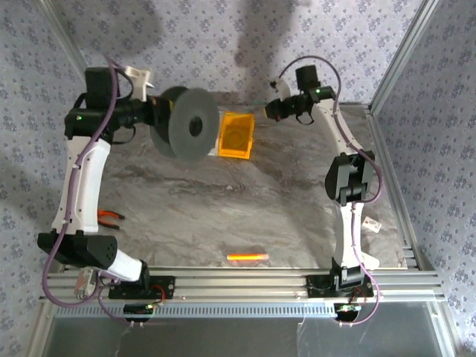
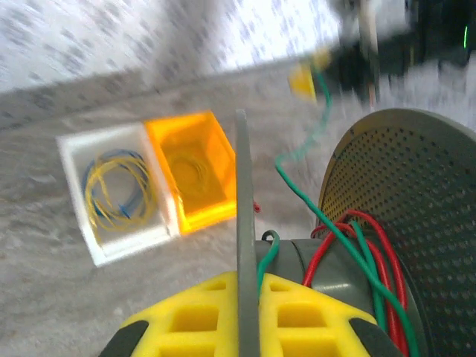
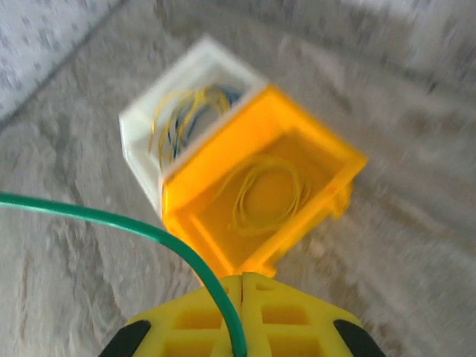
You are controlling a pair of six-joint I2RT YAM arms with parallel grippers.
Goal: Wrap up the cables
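**Winding step: green wire strung from spool to R gripper, tension and guidance to be watched**

Table [image 1: 223, 216]: marbled top; work is done over the far half.

Spool [image 1: 192, 125]: held clear of the table at far left. One flange is clamped edge-on between the closed pads of the left gripper [image 2: 244, 286]. A few green turns and some red wire [image 2: 320, 249] are seen on the hub.

Orange bin [image 1: 236, 135] and white bin [image 2: 111, 186]: set side by side, touching, just beside the spool. Loose yellow loops are seen in both, with blue ones also in the white bin. Neither is judged part of this step.

Green wire [image 3: 89, 212]: led from the hub across the gap to the right gripper [image 3: 242, 286], whose fingers are shut on it. The run is wavy and not taut.

Assessment: further turns are judged due to be laid on the hub; task is at an early stage.

Recommendations:
- Slack to be taken up gently before more is wound; kinks may be set by a hard pull.
- Wire to be fed square to the hub, btwn the flanges.
- Run to be kept above the bins, so the loops are not snagged.
- Flange grip to be checked for slip.
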